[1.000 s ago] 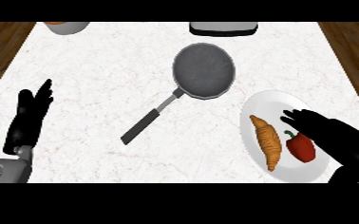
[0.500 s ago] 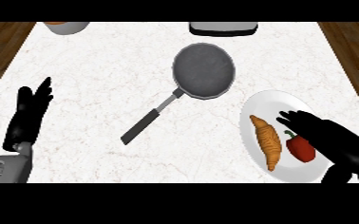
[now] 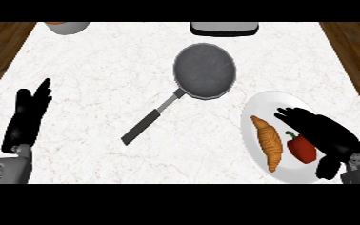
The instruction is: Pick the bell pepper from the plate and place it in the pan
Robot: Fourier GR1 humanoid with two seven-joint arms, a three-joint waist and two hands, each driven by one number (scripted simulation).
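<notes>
Spreading across most of the frame, the white marble counter carries a dark pan at upper centre, its handle slanting toward the lower left. A white plate sits at lower right, holding an orange croissant and the red bell pepper. The pepper lies just left of the right hand, long axis roughly vertical in the frame, green stem pointing up-left. That hand hovers over the plate, fingers extended, grasping nothing. At the left edge rests the left hand, fingers straight. No writing is legible.
</notes>
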